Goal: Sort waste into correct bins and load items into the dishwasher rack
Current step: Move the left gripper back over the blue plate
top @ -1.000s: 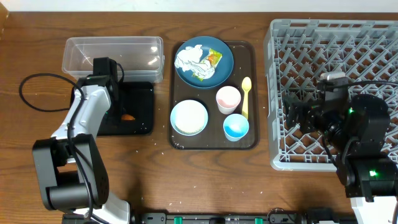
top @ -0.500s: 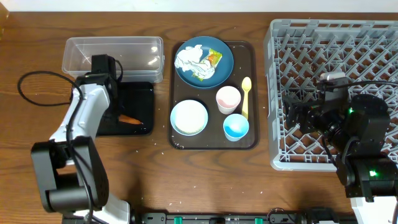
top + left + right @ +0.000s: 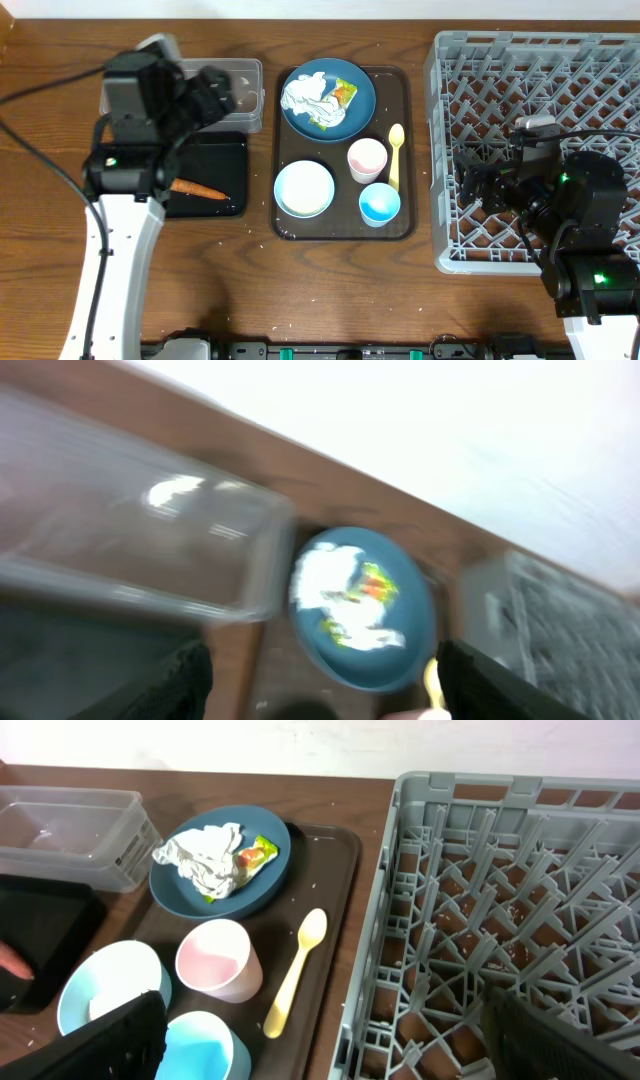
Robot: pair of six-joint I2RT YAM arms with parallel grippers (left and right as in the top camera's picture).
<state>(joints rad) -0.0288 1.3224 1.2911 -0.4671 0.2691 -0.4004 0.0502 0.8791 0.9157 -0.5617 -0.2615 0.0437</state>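
While above the tub (image 3: 250,72), holds nothing in the left gripper (image 3: 325,685), jaws apart.
Holds the right gripper (image 3: 325,1040) wide and empty over the rack (image 3: 440,150); shows the carrot (image 3: 197,189) lying in the black tray (image 3: 226,150), napkin (image 3: 305,98) and wrapper (image 3: 344,94) on the plate (image 3: 357,112).

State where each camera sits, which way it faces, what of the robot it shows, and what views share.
Overhead: above the table, looking straight down; left gripper and right gripper show.
Left wrist: on the left arm, blurred, facing past the clear tub to the dark blue plate; own fingertips at the bottom corners.
Right wrist: above the dishwasher rack, facing the brown tray; own fingertips show.
Shared: all three see the plate and its crumpled napkin.
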